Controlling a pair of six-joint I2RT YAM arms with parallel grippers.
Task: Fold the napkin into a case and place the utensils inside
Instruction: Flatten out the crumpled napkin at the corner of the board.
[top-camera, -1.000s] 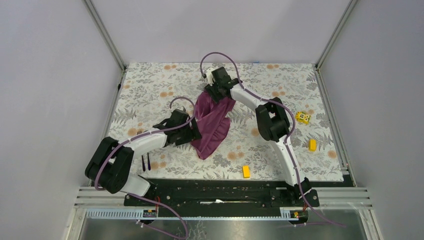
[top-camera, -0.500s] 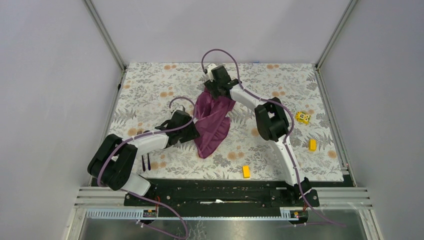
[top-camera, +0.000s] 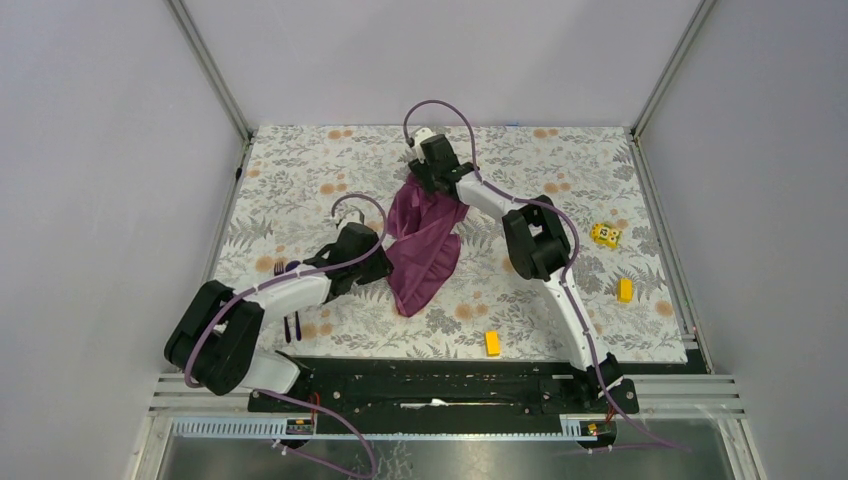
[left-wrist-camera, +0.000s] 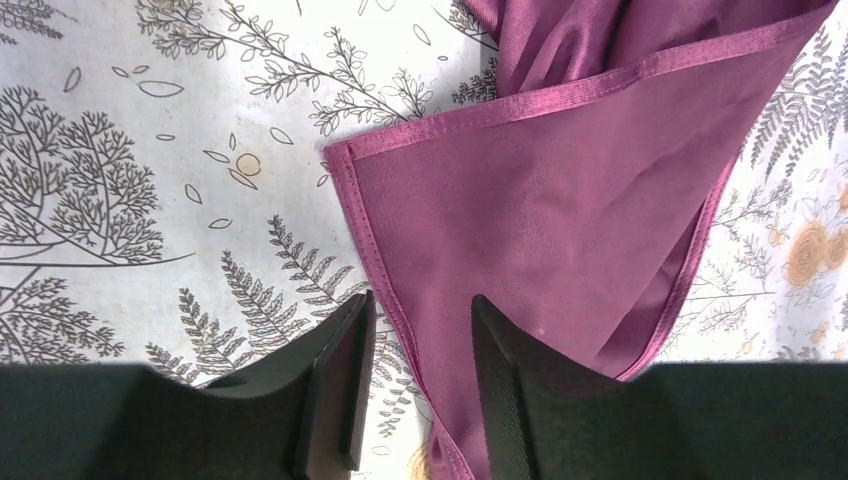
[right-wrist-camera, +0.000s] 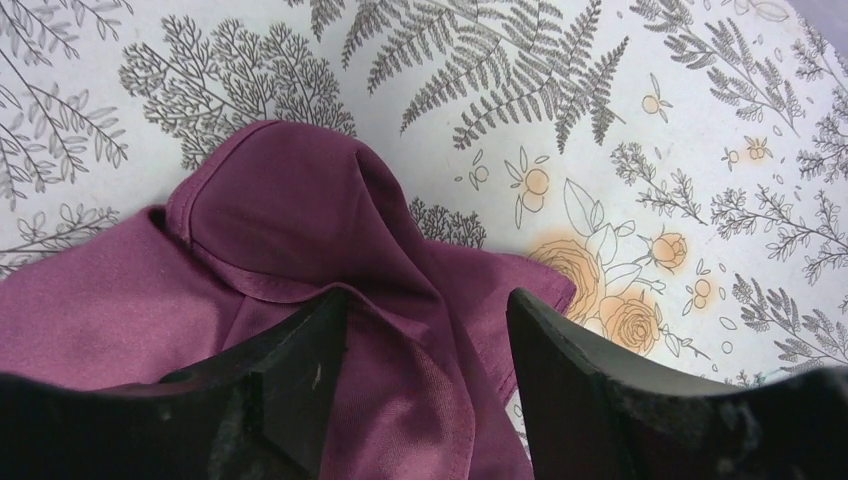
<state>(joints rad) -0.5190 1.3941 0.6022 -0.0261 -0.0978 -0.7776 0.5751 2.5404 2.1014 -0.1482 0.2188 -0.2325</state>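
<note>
Your left gripper (left-wrist-camera: 422, 302) straddles the hemmed edge of the soft plum-purple cloth napkin (left-wrist-camera: 560, 220), jaws apart. Your right gripper (right-wrist-camera: 428, 296) gapes wide over its bunched end.

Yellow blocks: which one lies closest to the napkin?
The plain block at the near edge, just right of the napkin's lower tip. The other plain block and the patterned one sit by the right edge.

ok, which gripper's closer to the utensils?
Left. The left gripper is at the napkin's left edge, with the utensils beside its arm toward the near edge; the right gripper is over the napkin's far corner.
</note>
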